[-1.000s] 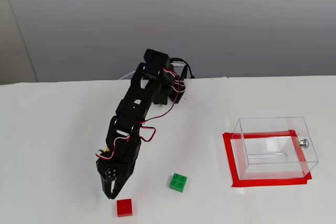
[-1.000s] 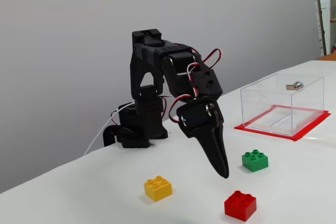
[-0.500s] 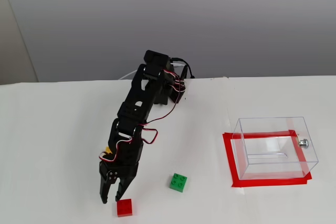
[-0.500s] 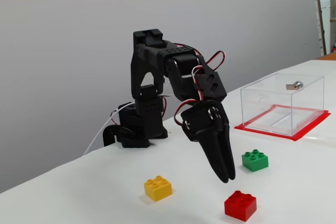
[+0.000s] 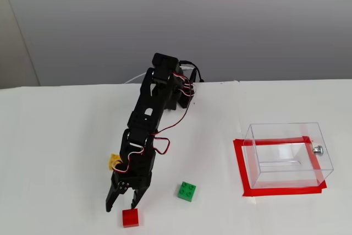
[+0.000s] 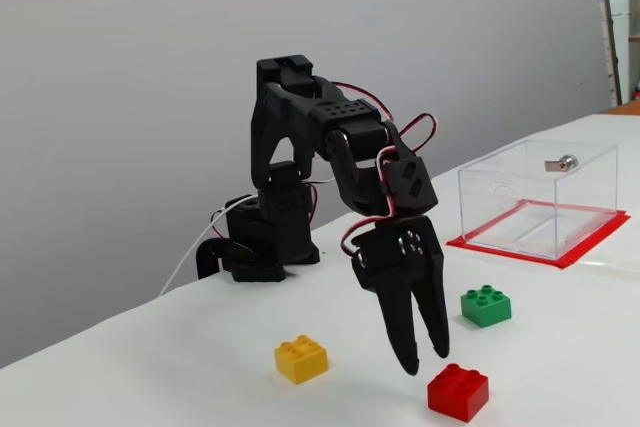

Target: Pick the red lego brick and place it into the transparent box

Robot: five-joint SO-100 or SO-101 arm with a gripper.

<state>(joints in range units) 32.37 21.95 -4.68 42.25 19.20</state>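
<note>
The red lego brick [image 5: 130, 218] [image 6: 458, 392] lies on the white table near its front edge. My black gripper [image 5: 122, 206] [image 6: 424, 359] hangs open just above it, pointing down, with the fingertips spread a little behind and to the left of the brick and nothing between them. The transparent box [image 5: 286, 155] [image 6: 540, 197] stands empty inside a red tape frame [image 5: 242, 174], well to the right in both fixed views, with a small silver knob [image 6: 565, 163] on one wall.
A green brick [image 5: 187, 191] [image 6: 486, 306] lies between the red brick and the box. A yellow brick [image 5: 114, 161] [image 6: 301, 358] sits partly behind the arm. The arm's base [image 6: 262, 242] stands at the back.
The gripper has opened from shut and has come down and forward toward the red brick. No brick has moved.
</note>
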